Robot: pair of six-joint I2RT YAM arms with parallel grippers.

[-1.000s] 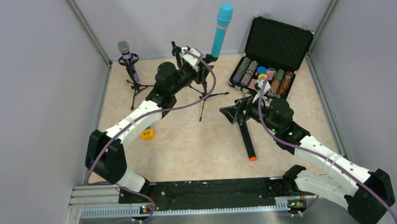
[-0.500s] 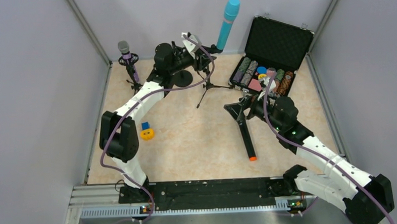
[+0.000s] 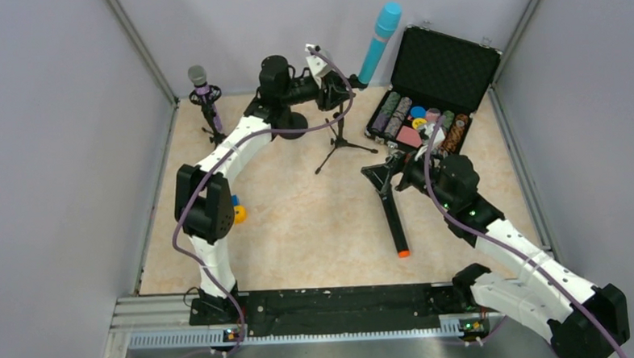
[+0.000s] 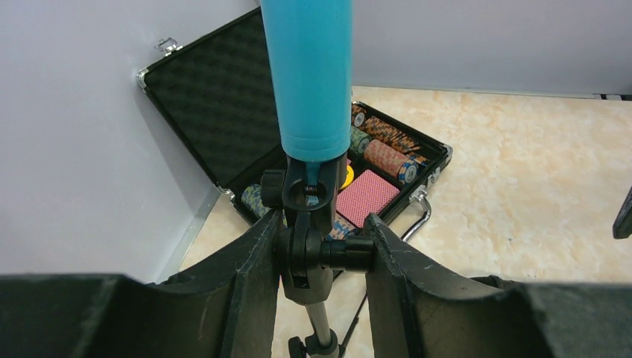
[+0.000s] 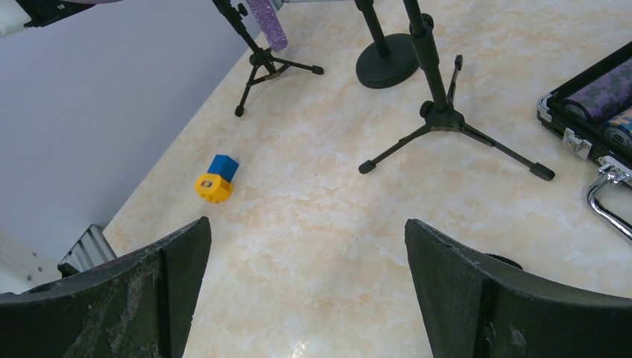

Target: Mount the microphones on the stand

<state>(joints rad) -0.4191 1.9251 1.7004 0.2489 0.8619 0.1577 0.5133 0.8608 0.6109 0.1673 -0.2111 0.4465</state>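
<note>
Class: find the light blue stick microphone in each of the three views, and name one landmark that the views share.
Top external: light blue stick microphone, upper centre, tilted on a tripod stand.
Left wrist: top centre, above the left tool.
Right wrist: not in it.
Shared landmark: open black chip case.

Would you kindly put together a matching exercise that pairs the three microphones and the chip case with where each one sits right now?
Things
1. light blue microphone
2. purple microphone
3. black microphone
4. chip case

Places
A. lying flat on the table, orange end toward the near edge
B. open, by the far right wall
C. in the left tripod at the far left corner
D. in the clip of the middle stand, which the left gripper clamps

Pairs: 1-D, 2-C, 3-A, 4-B
</note>
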